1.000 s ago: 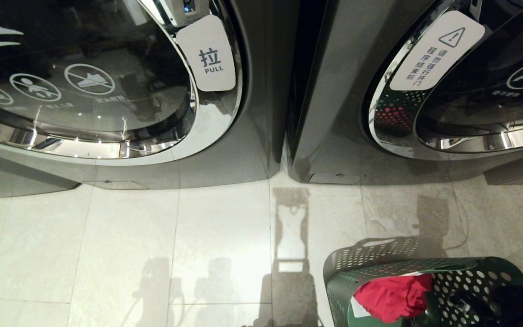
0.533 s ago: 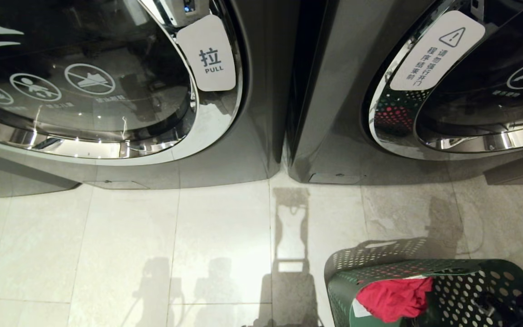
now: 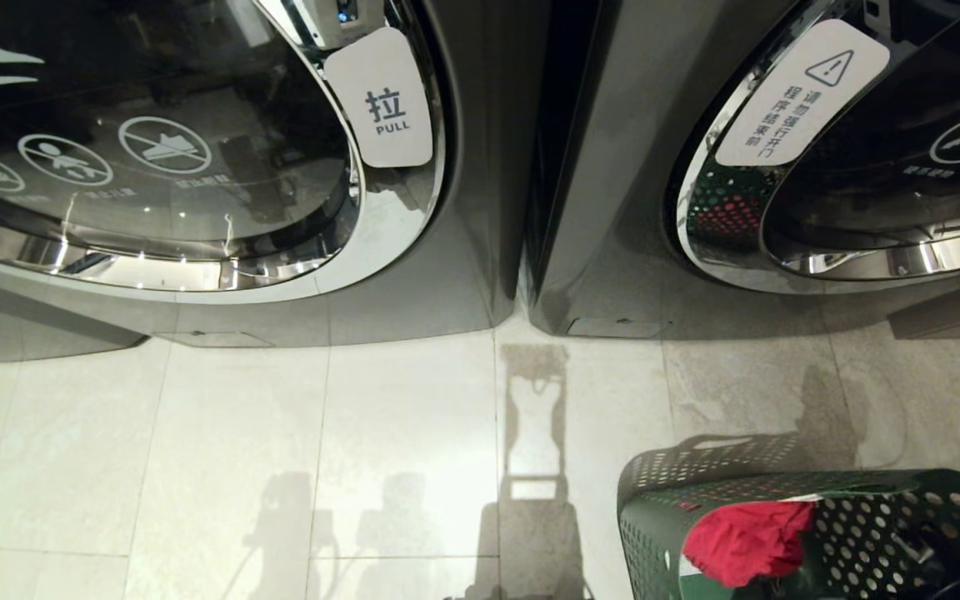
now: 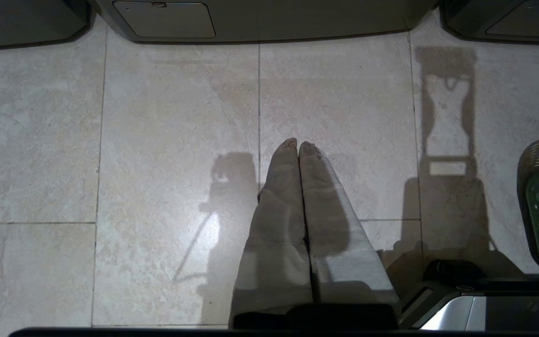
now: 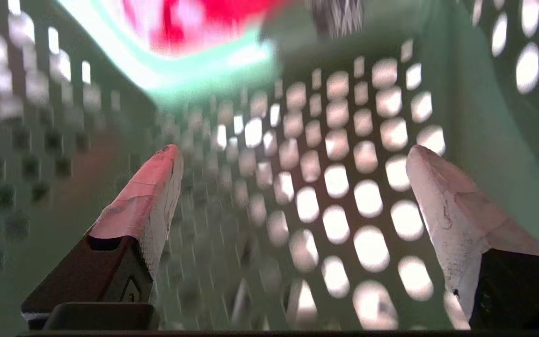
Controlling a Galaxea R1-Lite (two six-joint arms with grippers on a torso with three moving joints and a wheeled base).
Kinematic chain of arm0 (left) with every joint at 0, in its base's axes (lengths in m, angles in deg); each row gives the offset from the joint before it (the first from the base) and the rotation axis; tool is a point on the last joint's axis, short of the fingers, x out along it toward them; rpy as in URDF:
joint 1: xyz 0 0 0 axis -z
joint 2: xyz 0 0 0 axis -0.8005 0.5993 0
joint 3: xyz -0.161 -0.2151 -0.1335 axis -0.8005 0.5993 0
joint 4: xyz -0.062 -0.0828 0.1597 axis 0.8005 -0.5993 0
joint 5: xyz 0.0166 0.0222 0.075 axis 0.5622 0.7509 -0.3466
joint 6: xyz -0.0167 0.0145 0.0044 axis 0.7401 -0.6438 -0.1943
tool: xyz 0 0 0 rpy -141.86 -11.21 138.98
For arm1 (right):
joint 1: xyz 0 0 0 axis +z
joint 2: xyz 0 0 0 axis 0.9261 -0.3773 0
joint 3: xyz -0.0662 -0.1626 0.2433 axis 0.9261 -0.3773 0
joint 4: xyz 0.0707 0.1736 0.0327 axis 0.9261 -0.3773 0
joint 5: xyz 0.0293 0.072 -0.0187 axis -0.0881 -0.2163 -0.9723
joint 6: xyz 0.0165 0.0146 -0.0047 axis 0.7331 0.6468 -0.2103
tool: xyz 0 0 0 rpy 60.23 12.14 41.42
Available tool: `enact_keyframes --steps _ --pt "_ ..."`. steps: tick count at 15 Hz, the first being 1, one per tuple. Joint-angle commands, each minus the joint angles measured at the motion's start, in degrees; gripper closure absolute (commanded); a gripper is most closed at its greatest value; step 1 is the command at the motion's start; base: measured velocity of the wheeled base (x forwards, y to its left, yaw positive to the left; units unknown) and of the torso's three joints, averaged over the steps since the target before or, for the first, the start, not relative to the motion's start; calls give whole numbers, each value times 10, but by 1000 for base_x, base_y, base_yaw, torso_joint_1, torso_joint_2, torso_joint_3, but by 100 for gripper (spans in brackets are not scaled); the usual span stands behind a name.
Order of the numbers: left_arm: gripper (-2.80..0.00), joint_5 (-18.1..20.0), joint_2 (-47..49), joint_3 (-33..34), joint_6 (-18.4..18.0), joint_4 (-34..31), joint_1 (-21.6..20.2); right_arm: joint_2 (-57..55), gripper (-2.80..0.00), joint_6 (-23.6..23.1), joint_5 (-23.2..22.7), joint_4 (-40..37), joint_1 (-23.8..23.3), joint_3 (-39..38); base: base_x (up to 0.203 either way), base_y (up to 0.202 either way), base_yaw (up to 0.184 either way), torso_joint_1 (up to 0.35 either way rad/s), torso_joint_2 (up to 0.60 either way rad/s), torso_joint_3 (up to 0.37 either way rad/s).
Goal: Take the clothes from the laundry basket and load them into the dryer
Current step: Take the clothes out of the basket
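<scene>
Red clothes (image 5: 194,23) bunched at far end of green basket (image 5: 344,187), ahead of right gripper (image 5: 293,154); fingers spread wide, nothing held, inside basket.

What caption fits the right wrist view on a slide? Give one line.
Right end effector, fingers spread wide, inside the perforated green laundry basket, red clothes ahead.

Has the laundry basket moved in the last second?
Yes. In the head view the basket has slid toward the robot's right along the floor; the dryers and floor tile lines stay put, so the camera did not move.
</scene>
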Motion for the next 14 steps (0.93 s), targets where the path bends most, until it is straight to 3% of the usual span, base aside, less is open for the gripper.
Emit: enact_keyframes --steps 1,4,9,14 --pt "0 0 0 0 0 0 0 -10 -280 2 -2 3 0 39 0 0 0 0 0 0" --pt "0 0 0 0 0 0 0 -24 -280 38 -7 1 0 102 0 0 0 0 0 0" --pt "0 0 0 0 0 0 0 -28 -280 37 -59 11 22 89 0 0 0 0 0 0" --pt "0 0 0 0 0 0 0 -79 -280 36 -67 156 27 74 0 0 0 0 0 0"
